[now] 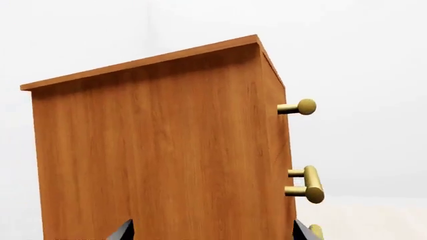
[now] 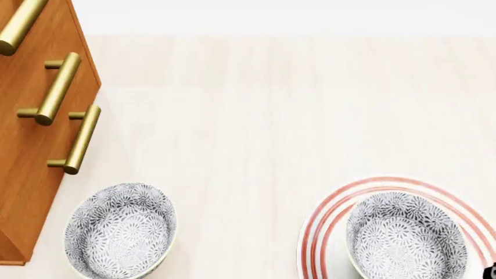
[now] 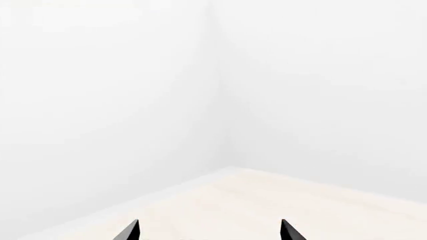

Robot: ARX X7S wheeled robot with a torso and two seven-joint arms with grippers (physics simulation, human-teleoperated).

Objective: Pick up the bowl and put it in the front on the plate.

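Head view gives me the plate [image 2: 319,232] low on the table [image 2: 248,116], with a bowl [image 2: 405,237] sitting in it; a second bowl [image 2: 120,229] stands well apart from the plate, just beside the cabinet [image 2: 27,168]. My left gripper [image 1: 212,231] faces the cabinet's side, fingertips spread, nothing between them. My right gripper [image 3: 209,230] is likewise spread, holding nothing.

No readable text or labels appear anywhere.

1 bowl [image 2: 406,237] on plate [image 2: 326,229]; another bowl [image 2: 120,230] left.
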